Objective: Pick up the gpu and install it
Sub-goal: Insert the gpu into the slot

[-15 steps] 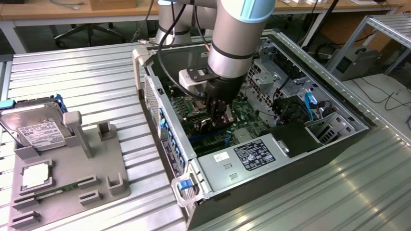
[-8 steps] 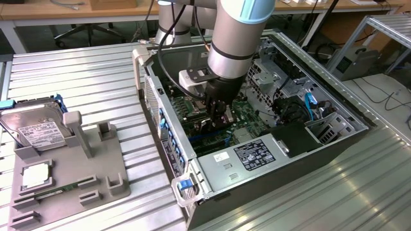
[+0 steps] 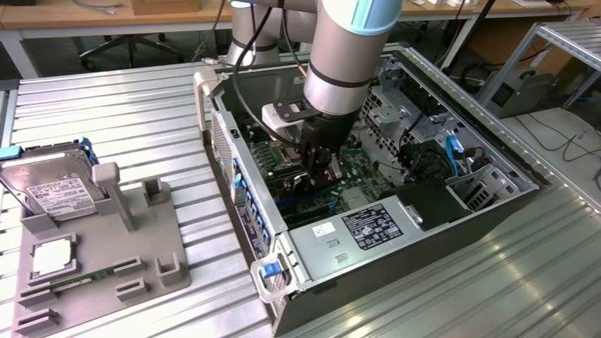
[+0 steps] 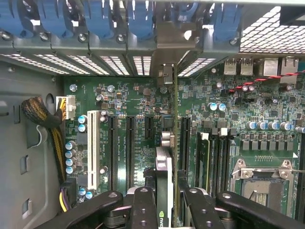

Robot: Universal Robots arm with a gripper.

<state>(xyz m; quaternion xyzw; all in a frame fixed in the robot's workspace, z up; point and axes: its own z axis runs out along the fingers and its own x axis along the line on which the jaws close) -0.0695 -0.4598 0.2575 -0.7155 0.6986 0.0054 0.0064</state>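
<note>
Ribbed metal table [image 3: 112,120] carrying an open computer case [image 3: 395,296], with the hand [image 3: 319,165] down inside it, opening around the gpu [image 4: 164,186].

Lets go of the thin dark card, which is on edge above the green motherboard [image 4: 138,100]. Places it in line with the black expansion slots [image 4: 129,148], between the white slot [image 4: 93,148] and the CPU socket [image 4: 264,183]. Points one end toward the row of blue retention clips [image 4: 100,16] along the case's rear wall. Cannot tell whether the card's lower edge sits in a slot. Inside the case, toward the near end in the exterior view, a silver power supply [image 3: 362,225]. On the exterior view's left, well apart from the case, a grey fixture tray [image 3: 103,246] with a green memory stick [image 3: 80,280], and just beside it a hard drive [image 3: 52,190].
</note>
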